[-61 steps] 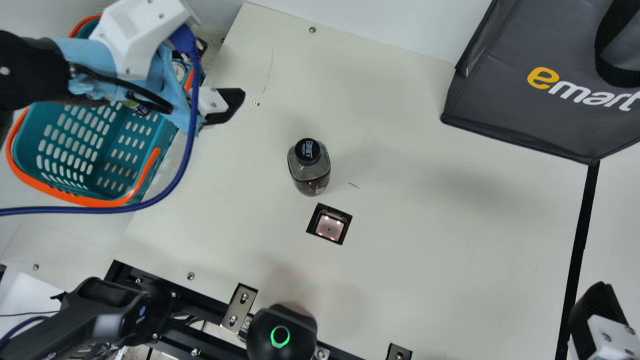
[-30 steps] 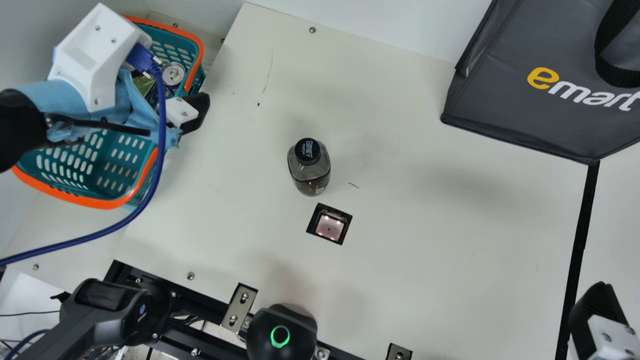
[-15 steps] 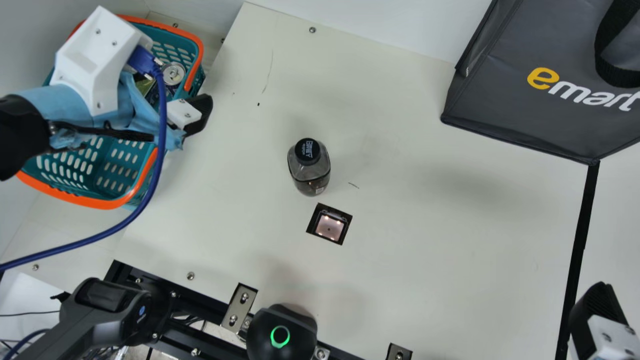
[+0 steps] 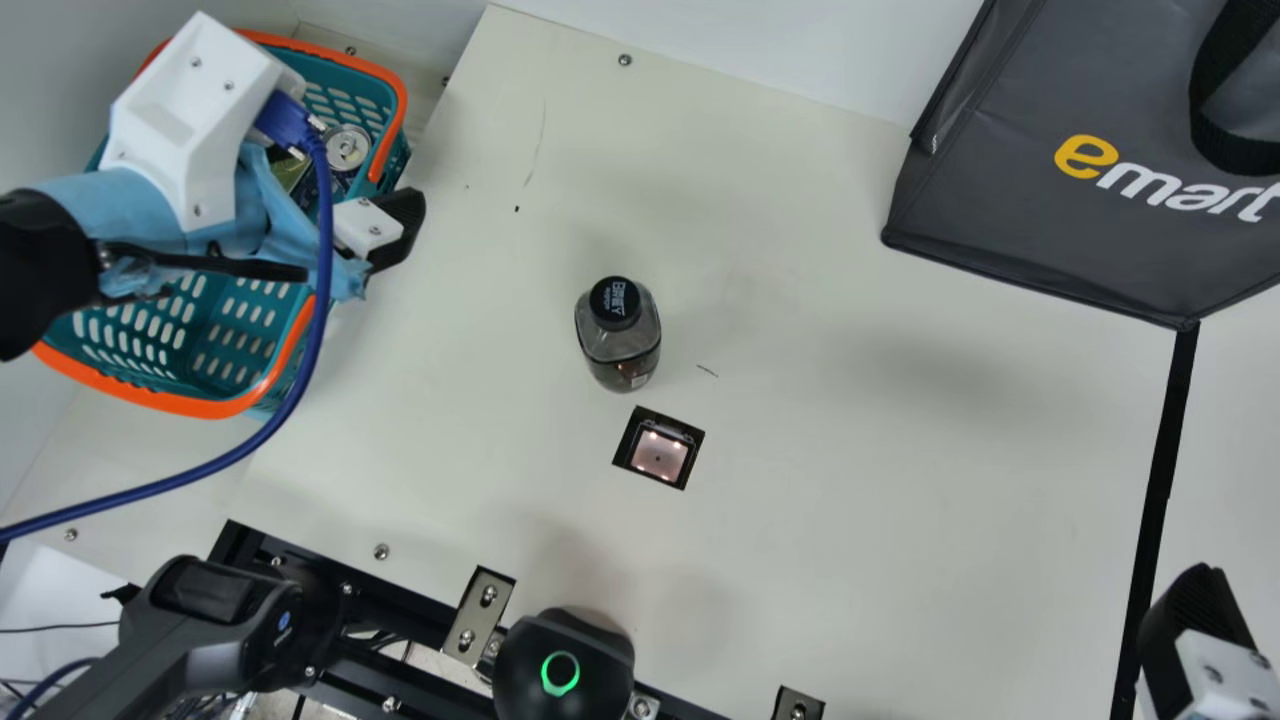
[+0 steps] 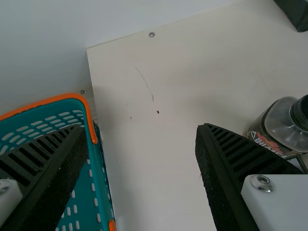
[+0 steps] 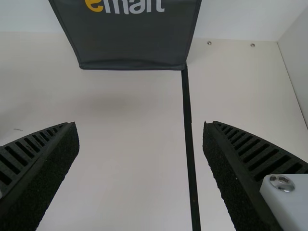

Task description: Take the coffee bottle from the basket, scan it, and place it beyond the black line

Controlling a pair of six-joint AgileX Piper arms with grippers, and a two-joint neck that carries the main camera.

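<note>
And there's the coffee bottle (image 4: 622, 345), upright just on the far side of the scanner (image 4: 659, 454)! Left gripper (image 5: 142, 128) and right gripper (image 6: 140, 124) both gape, empty. Probably firm, slick, weighty if full: best squeeze its body (image 4: 632, 352), below the cap (image 4: 615, 302).

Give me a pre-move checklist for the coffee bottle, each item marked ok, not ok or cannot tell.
1. Coffee bottle out of the basket and standing upright on the table: ok.
2. Left gripper free to grasp, jaws spread and holding nothing: ok.
3. Right gripper free too, jaws spread and holding nothing: ok.
4. Scanner window uncovered and lit: ok.
5. Bottle's barcode turned towards the scanner window: cannot tell.
6. Bottle beyond the black line: not ok, it stands on the basket's side of it.
</note>
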